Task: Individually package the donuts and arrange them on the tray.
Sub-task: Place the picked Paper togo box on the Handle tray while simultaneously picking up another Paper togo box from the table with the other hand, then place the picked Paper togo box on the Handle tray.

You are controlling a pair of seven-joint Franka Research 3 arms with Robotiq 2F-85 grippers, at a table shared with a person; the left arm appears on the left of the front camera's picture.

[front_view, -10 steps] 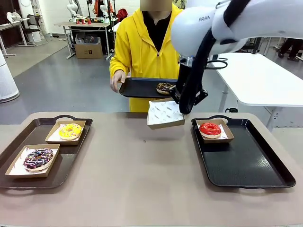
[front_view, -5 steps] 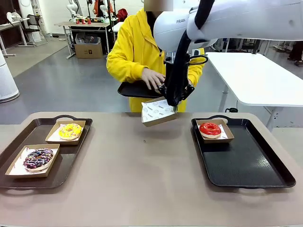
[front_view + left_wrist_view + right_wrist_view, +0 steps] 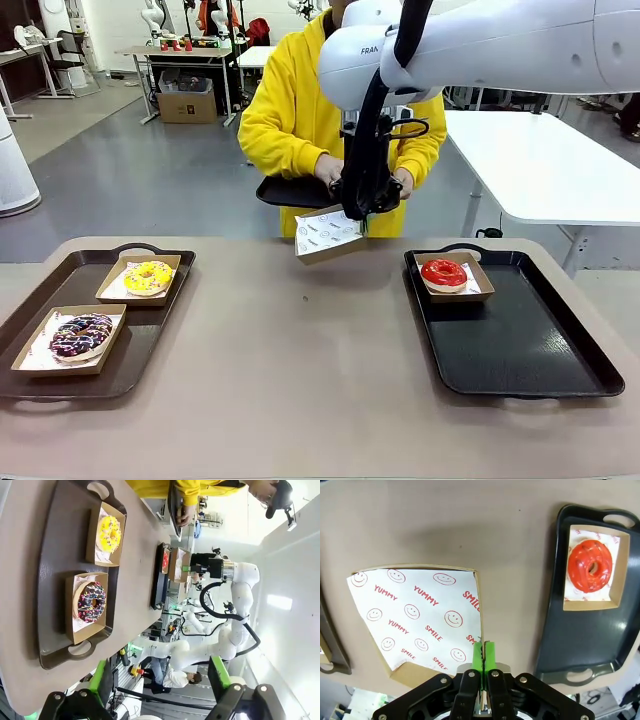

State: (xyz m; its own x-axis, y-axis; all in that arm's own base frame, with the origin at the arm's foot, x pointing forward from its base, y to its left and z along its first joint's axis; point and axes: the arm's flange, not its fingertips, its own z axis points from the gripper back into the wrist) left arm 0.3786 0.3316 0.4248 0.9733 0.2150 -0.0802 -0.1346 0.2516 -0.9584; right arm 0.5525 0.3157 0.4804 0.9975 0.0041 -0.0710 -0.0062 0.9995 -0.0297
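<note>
Workshop floor with further tables behind; foreground item one, a tan table spanning the front view. Item two, the right arm, white, reaching from picture right across the middle toward the far edge. Item three, a person in a yellow hooded top at the far side, both hands at a small black tray held above the table edge. Item four, a dark tray on the robot's left, carrying two cardboard boats: the far one with the yellow-iced donut, the near one with the dark sprinkled donut. Item five, a black tray on the robot's right, with one boat in its far left corner holding the red-iced donut; the remaining tray surface bare. Item six, an empty cardboard boat lined with paper printed "YUMMY" and "SMILE", tilted, lifted off the table just below the person's tray. Item seven, the right gripper, green pads pinched fully together on the boat's side wall. Item eight, the left gripper, jaws spread wide, nothing between them, held nearly level off to the side of the left tray.
</note>
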